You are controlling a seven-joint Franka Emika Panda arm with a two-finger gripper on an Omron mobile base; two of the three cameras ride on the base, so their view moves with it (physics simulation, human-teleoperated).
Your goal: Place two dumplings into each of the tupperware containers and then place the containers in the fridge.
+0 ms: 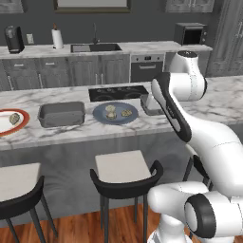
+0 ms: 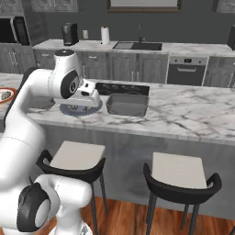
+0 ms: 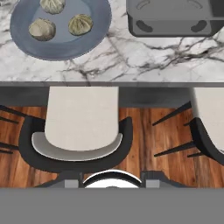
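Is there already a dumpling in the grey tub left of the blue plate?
No, in the left base view the tupperware container looks empty, while dumplings sit on the blue plate.

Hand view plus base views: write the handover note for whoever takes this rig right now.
Gripper open, empty, hovering by the blue plate.
Three dumplings on that plate, one more on the red-rimmed plate.
Two tupperware containers on the counter, either side of the blue plate, no dumpling seen inside.
Done: nothing.
Left: two dumplings per container, then containers into the fridge.
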